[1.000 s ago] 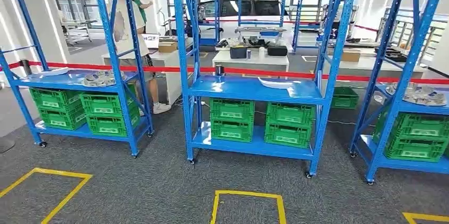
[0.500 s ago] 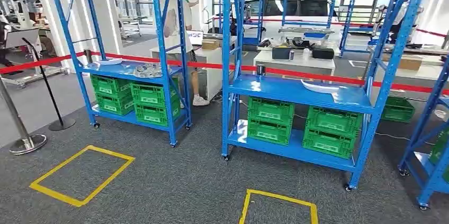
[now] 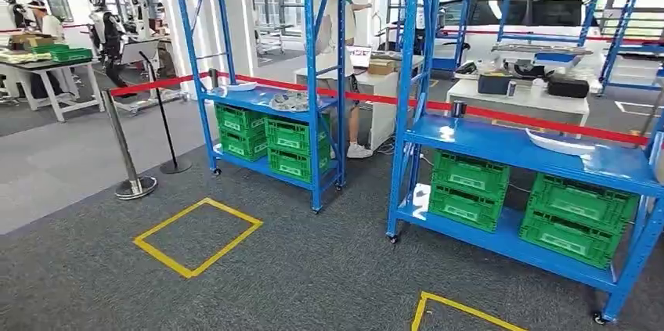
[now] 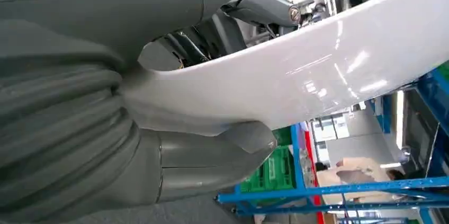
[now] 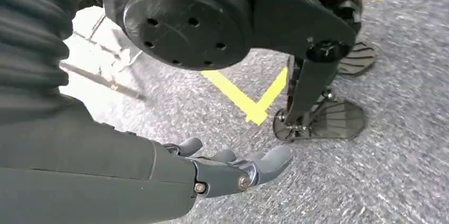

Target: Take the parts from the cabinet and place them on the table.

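In the left wrist view my left hand (image 4: 174,160) grips a long, curved, glossy white part (image 4: 328,70), thumb on one face and the darker fingers behind the other. In the right wrist view my right hand (image 5: 233,168) hangs over the grey carpet with its fingers stretched out and nothing in them. The head view shows a blue cabinet rack (image 3: 501,139) at the right with another white part (image 3: 560,142) on its shelf. A second blue rack (image 3: 266,100) further left carries silvery metal parts (image 3: 290,100). A white table (image 3: 47,61) stands at the far left.
Green crates (image 3: 470,186) fill the lower shelves of both racks. A red barrier tape on metal stanchions (image 3: 133,182) runs between the racks and the table. Yellow tape squares (image 3: 200,233) mark the carpet. A person (image 3: 337,18) stands behind the left rack.
The camera has turned left: both racks slid to the right of the picture, and the stanchions and the far-left table came into view. The third rack is gone from the picture.
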You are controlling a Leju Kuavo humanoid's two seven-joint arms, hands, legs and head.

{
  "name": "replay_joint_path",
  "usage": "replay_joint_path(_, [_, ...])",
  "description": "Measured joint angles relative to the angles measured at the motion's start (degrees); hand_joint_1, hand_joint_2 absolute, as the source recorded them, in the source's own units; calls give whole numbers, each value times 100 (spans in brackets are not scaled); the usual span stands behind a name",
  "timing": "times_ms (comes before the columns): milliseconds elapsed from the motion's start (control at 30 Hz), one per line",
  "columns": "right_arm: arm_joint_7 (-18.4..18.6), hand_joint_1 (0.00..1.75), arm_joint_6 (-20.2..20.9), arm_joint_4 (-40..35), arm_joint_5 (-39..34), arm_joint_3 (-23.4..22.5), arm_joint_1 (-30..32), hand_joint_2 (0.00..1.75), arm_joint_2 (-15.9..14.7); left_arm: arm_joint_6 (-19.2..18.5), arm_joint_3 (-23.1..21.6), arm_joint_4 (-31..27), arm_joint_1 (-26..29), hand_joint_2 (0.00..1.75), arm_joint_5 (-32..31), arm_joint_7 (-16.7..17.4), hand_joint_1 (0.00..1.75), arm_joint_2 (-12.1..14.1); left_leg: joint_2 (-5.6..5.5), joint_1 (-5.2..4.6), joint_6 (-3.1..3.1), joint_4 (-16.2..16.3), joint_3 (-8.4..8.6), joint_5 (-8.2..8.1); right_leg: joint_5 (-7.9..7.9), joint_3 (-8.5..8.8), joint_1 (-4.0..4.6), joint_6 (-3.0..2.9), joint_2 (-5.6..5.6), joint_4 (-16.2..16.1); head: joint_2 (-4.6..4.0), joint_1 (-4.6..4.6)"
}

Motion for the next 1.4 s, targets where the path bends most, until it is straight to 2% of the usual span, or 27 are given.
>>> replay_joint_path(33, [-2,0,-2,0,-2,0,-7,175,0,0,41,-17,23,175,0,-31,175,2,-74,7,-52,-27,-49,24,28,6,-12,-51,-79,-33,0,-2])
replay_joint_path(67, [-2,0,-2,0,-2,0,-25,175,9,0,77,-33,46,175,-4,-59,175,11,62,10,-50,24,-55,0,75,7,-44,-115,-176,-92,0,-4])
replay_joint_path(100, [22,0,-2,0,-4,0,-29,175,7,43,105,-42,33,175,-74,-103,175,42,435,-14,-59,166,-114,-135,86,10,-36,-139,-229,-110,0,-7])
replay_joint_path(133, [72,0,-2,0,-4,0,-20,175,7,103,107,-41,-24,175,-178,-122,175,88,646,-17,-79,523,-279,-398,89,5,-28,-169,-318,-109,0,-7])
replay_joint_path(200, [155,0,-2,0,-2,0,2,175,4,243,107,-39,-79,175,-311,-153,175,171,747,-6,-119,1320,-605,-804,87,-6,-10,-177,-496,-104,0,-4])
replay_joint_path(233, [168,0,-2,0,-2,0,3,175,7,288,107,-33,-83,175,-360,-157,175,208,750,-6,-134,1519,-667,-849,84,-11,-9,-180,-582,-102,0,-7])
replay_joint_path(267, [166,0,-2,0,-11,0,4,175,9,326,107,-28,-90,175,-396,-168,175,245,757,-5,-147,1487,-618,-788,79,-15,-9,-186,-663,-98,0,-4])
replay_joint_path(333, [175,0,-2,0,-77,0,-14,175,35,407,111,-39,-134,175,-470,-203,175,365,842,-3,-152,777,-190,-398,66,-24,-12,-176,-827,-69,0,-4])
replay_joint_path(400, [227,0,-2,0,-138,-4,-23,175,48,467,122,-76,-205,175,-470,-201,175,541,1332,-26,-100,-9,238,-235,38,-7,9,-133,-944,-40,0,-4])
replay_joint_path(533, [299,0,-2,0,-173,-24,-53,175,81,562,118,-59,-354,175,-472,-151,175,813,1053,-78,54,-16,175,-171,4,73,25,-6,-1212,-60,0,-4])
replay_joint_path(567, [299,0,-2,0,-173,-28,-67,175,85,577,118,-59,-356,175,-472,-142,175,848,988,-20,110,-69,270,-120,-30,80,19,54,-1127,-36,0,-4])
replay_joint_path(633, [297,0,-4,0,-179,-35,-79,175,87,627,116,-48,-440,175,-479,-142,175,894,878,-8,163,-80,229,-84,-322,-88,-7,107,-497,383,0,-2])
replay_joint_path(733, [240,0,-2,0,-186,-48,-31,175,92,754,103,-22,-475,175,-481,-151,175,947,660,-17,182,-68,187,-71,-807,-678,-11,120,-354,1582,0,-2])
replay_joint_path(767, [232,0,-2,0,-186,-50,-15,175,92,789,103,-11,-483,175,-461,-148,175,975,575,-16,181,-54,184,-70,-741,-731,-15,116,-349,1650,0,-2])
replay_joint_path(833, [221,0,-2,0,-168,-55,-15,175,92,881,103,13,-515,175,-376,-135,175,1008,394,-4,163,-23,184,-75,-255,-476,-40,102,-312,1025,0,0])
replay_joint_path(867, [151,0,-2,0,-155,-55,-17,175,92,938,103,15,-522,175,-282,-162,175,1016,313,7,134,-2,183,-84,20,-248,-56,92,-202,507,0,-2])
replay_joint_path(900, [86,0,-2,0,-142,-55,-17,175,92,988,103,15,-522,175,-175,-207,175,1021,252,21,104,13,166,-92,102,-97,-80,80,93,118,0,-2])
replay_joint_path(933, [41,0,-2,0,-138,-55,-15,175,92,1023,109,11,-528,175,-85,-247,175,1029,187,-14,53,48,124,-104,40,-61,-70,88,222,34,0,-4])
replay_joint_path(1033, [-9,0,-2,0,-133,-55,-17,175,94,1038,144,-2,-496,175,33,-312,175,1069,-34,54,-93,-43,27,-19,64,-72,-4,-19,-23,43,0,0])
replay_joint_path(1067, [-24,0,-2,0,-133,-55,-26,175,109,1038,168,-6,-479,175,57,-317,175,1084,-109,53,-136,-56,29,-12,100,-52,-56,-73,-112,-25,0,-4])
replay_joint_path(1133, [-37,0,-4,0,-131,-57,-46,175,111,1045,197,-13,-470,175,66,-321,175,1119,483,26,-131,249,-102,-244,131,-38,-57,-158,-261,-82,0,-15])
replay_joint_path(1167, [-35,0,-4,0,-129,-59,-40,175,111,1047,197,-13,-495,175,66,-323,175,1123,645,26,-149,672,-298,-502,132,-44,-47,-173,-352,-83,0,-13])
replay_joint_path(1233, [-20,0,-4,0,-127,-59,-16,175,111,1091,197,-9,-482,175,66,-337,175,1123,738,33,-178,1467,-645,-846,119,-54,-27,-191,-542,-79,0,-13])
replay_joint_path(1267, [-2,0,-4,0,-125,-59,-12,175,114,1119,197,-6,-483,175,66,-345,175,1123,748,34,-188,1586,-689,-845,117,-58,-25,-193,-618,-73,0,-13])
replay_joint_path(1333, [9,0,-4,0,-122,-59,-20,175,118,1176,197,2,-502,175,59,-350,175,1123,807,36,-197,1120,-402,-512,101,-58,-26,-176,-790,-58,0,-13])
replay_joint_path(1367, [-2,0,-4,0,-125,-59,-28,175,129,1202,197,2,-522,175,55,-337,175,1132,908,38,-197,652,-132,-294,87,-49,-28,-162,-862,-47,0,-15])
replay_joint_path(1400, [-18,0,-4,0,-129,-59,-38,175,129,1213,197,4,-549,175,59,-323,175,1148,1225,31,-181,138,173,-121,67,-29,-9,-130,-934,-27,0,-13])
